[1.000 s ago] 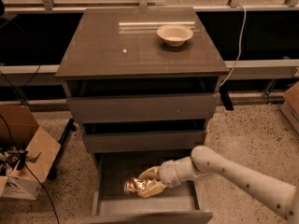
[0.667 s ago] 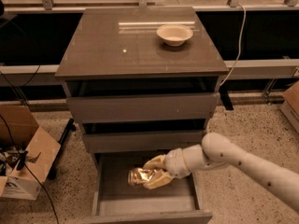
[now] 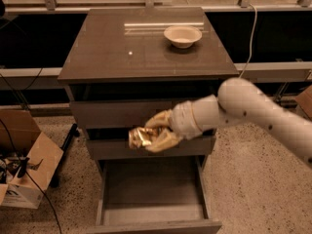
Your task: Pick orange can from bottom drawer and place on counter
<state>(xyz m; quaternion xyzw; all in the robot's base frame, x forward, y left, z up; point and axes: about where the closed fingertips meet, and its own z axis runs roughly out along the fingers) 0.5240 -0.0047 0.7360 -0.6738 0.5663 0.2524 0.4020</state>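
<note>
My gripper [image 3: 148,133] is shut on the orange can [image 3: 140,137], a shiny, wrinkled golden can. It holds the can in the air in front of the two upper drawer fronts, well above the bottom drawer [image 3: 151,186]. The bottom drawer is pulled out and its flat grey floor shows bare. The counter [image 3: 122,48], a glossy grey-brown slab, lies above and behind the can. My white arm [image 3: 253,111] comes in from the right.
A cream round bowl [image 3: 183,35] stands on the counter's back right. An open cardboard box [image 3: 24,165] with cables sits on the floor at the left. A dark rail and shelf run behind the cabinet. Speckled floor lies to the right.
My gripper has lifted the orange can up out of the bottom drawer to the height of the middle drawer front. The drawer floor is now bare.
</note>
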